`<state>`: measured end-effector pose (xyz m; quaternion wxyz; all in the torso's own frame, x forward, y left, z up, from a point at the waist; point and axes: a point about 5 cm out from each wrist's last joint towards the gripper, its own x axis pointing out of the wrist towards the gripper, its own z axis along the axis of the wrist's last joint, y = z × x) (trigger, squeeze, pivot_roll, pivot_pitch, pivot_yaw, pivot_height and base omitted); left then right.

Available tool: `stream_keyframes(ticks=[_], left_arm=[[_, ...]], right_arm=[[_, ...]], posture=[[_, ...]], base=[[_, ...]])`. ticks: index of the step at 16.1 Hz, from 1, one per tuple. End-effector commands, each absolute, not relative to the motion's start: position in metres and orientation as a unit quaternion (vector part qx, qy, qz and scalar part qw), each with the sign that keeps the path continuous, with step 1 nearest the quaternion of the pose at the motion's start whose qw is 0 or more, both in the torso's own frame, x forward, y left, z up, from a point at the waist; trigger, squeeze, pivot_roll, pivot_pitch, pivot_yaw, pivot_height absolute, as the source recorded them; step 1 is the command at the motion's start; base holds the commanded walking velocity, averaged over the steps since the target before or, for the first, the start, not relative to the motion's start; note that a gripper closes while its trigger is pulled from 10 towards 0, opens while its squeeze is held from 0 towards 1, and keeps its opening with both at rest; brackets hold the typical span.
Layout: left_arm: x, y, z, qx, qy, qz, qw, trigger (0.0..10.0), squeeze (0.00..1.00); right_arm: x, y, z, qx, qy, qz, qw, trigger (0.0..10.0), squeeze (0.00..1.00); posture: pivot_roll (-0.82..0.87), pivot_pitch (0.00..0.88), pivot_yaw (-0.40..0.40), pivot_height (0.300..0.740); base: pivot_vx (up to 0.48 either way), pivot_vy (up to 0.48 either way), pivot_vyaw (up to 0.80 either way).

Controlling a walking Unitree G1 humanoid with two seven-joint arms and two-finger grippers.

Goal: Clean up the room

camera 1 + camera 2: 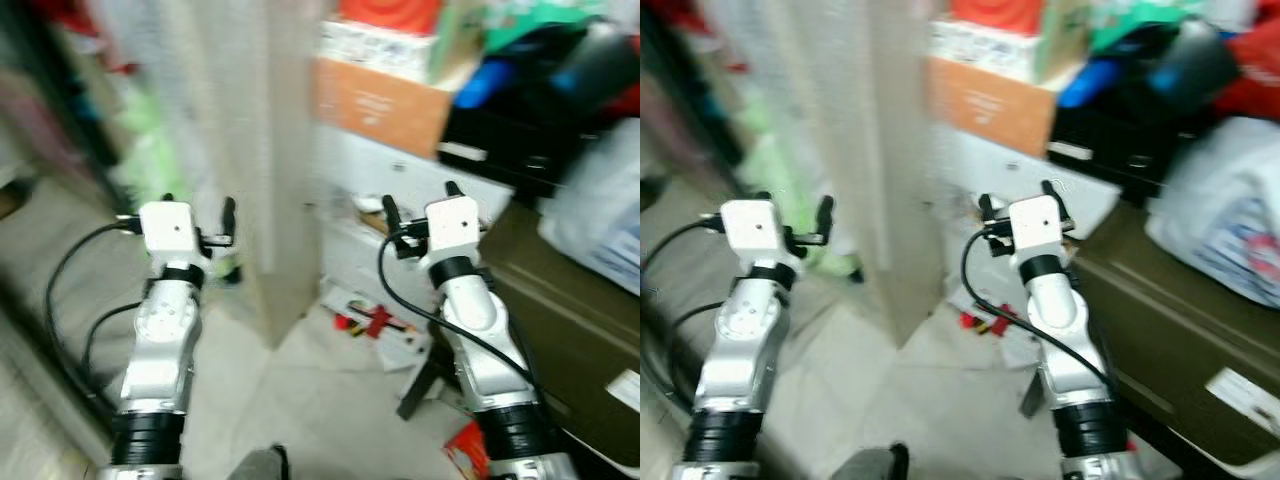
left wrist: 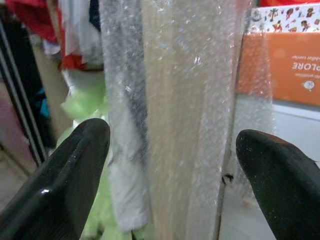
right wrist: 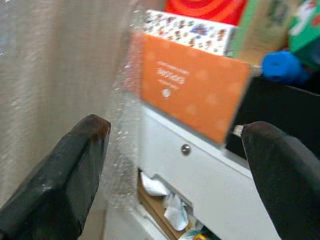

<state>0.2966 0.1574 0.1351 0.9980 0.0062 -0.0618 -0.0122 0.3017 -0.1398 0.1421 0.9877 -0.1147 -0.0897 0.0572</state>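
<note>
- While both arms are raised and empty, the step in hand looks like an approach: picking something out of the clutter to clear. The head views are blurred, so a steady stance before any reach seems wise.
- Left gripper (image 1: 200, 225) sits at middle left of the left eye view, its fingers (image 2: 65, 185) spread wide and holding nothing. Straight ahead of it stands a tall panel wrapped in bubble wrap (image 2: 185, 110), framed between the two fingers but well apart from them.
- Right gripper (image 1: 420, 205) sits right of centre, fingers (image 3: 60, 185) also wide and empty. It faces an orange box (image 3: 192, 92) standing on a white cabinet (image 3: 210, 175); neither is within reach yet.
- Loose litter, a white sheet with red bits (image 1: 375, 322), lies on the floor (image 1: 300, 400) at lower centre, below and between the two grippers, nearer the right one. That seems the likeliest thing to tidy.
- To reach it well, the robot should bend and lower the right arm, keeping the fingers wide until they straddle the piece.
- A dark chest (image 1: 570, 330) at right crowds the right arm, so the elbow needs care.
</note>
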Motion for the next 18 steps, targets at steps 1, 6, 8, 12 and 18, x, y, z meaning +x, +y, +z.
stream_keyframes(ticks=[1,6,8,12,18], left_arm=[[0.2974,0.1616,0.1377,0.013,-0.066,-0.009,0.998,10.0,0.00],[0.2975,0.1610,0.1366,0.005,-0.063,-0.013,0.998,10.0,0.00],[0.2977,0.1604,0.1365,0.004,-0.062,-0.014,0.998,10.0,0.00],[0.2976,0.1573,0.1385,0.003,-0.069,-0.031,0.997,10.0,0.00],[0.2980,0.1558,0.1398,0.002,-0.072,-0.041,0.997,10.0,0.00]], right_arm=[[0.3029,-0.1381,0.1460,-0.108,-0.099,0.058,0.988,10.0,0.00],[0.3033,-0.1384,0.1453,-0.102,-0.099,0.057,0.988,10.0,0.00],[0.3031,-0.1380,0.1450,-0.101,-0.099,0.056,0.988,10.0,0.00],[0.3045,-0.1392,0.1437,-0.095,-0.091,0.050,0.990,10.0,0.00],[0.3055,-0.1394,0.1442,-0.091,-0.092,0.048,0.990,10.0,0.00]], posture=[[-0.02,0.000,-0.014,0.740],[-0.01,0.000,-0.013,0.740],[-0.01,0.000,-0.012,0.740],[-0.01,0.000,-0.012,0.740],[-0.01,0.000,-0.012,0.740]], base=[[0.000,0.000,0.46],[0.000,0.000,0.00],[0.000,0.000,0.00],[0.000,0.000,0.00],[0.243,0.000,-0.48]])
